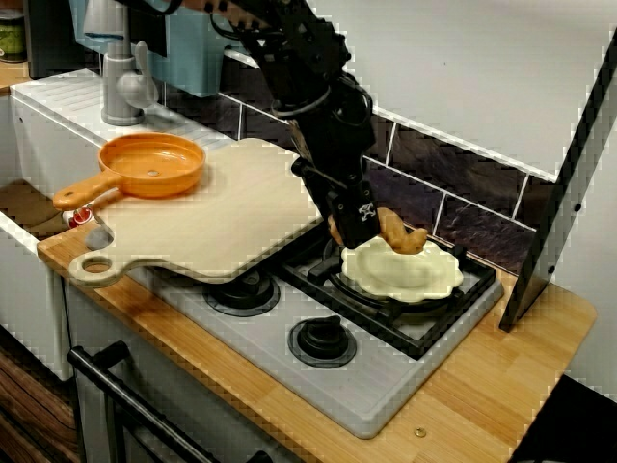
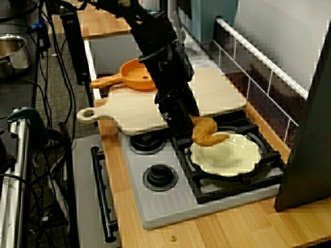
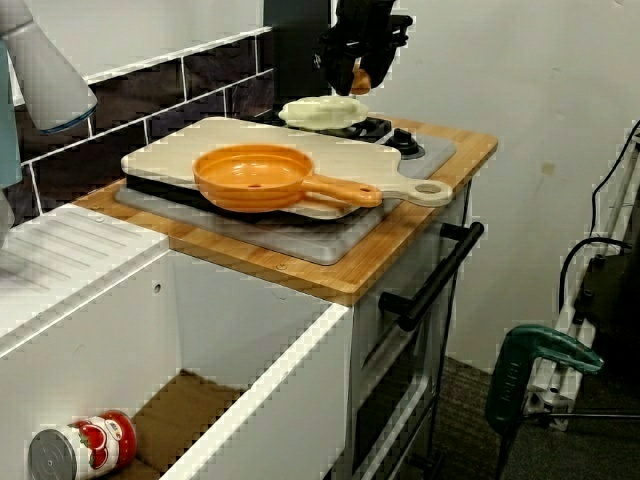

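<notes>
So we've got the fingers (image 1: 359,224) clamped on one end of a brown croissant (image 1: 402,233), and the rest of it sticks out sideways past the fingertips. Just below the fingers a cream scalloped plate (image 1: 445,282) sits on the black burner grate (image 1: 410,333). The croissant hangs over the plate's rim closest to the fingers, and we can't tell if it's touching. Close on the fingers' other side lies a pale cutting board (image 1: 241,217), with an orange pan (image 1: 154,166) on its far end, well away from the fingers.
</notes>
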Motion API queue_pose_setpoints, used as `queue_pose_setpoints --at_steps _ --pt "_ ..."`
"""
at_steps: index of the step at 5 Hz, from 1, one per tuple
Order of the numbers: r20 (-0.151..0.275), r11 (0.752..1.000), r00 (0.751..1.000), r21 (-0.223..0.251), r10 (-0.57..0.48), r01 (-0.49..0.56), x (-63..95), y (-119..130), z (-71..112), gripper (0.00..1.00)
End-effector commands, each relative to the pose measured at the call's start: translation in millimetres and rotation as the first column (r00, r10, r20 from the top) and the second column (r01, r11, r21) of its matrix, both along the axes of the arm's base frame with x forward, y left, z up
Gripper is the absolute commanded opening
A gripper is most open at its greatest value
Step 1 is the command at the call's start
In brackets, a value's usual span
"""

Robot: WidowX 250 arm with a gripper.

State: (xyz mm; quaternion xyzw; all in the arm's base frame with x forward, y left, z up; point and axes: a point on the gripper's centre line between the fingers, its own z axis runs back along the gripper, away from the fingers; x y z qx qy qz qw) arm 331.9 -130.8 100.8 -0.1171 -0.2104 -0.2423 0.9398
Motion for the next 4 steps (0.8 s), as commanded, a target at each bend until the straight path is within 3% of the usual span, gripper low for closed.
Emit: queue_pose_setpoints --at_steps 1,3,4 --pt "0.038 1.000 0.999 -0.010 0.022 -0.022 19.6 3.0 9.1 0.00" --pt "0.045 0.999 0.998 -0.001 0.041 -0.041 37.0 9.2 5.4 0.00" --pt "0.048 0.999 0.998 0.003 0.047 -0.047 40.7 13.4 8.3 1.00"
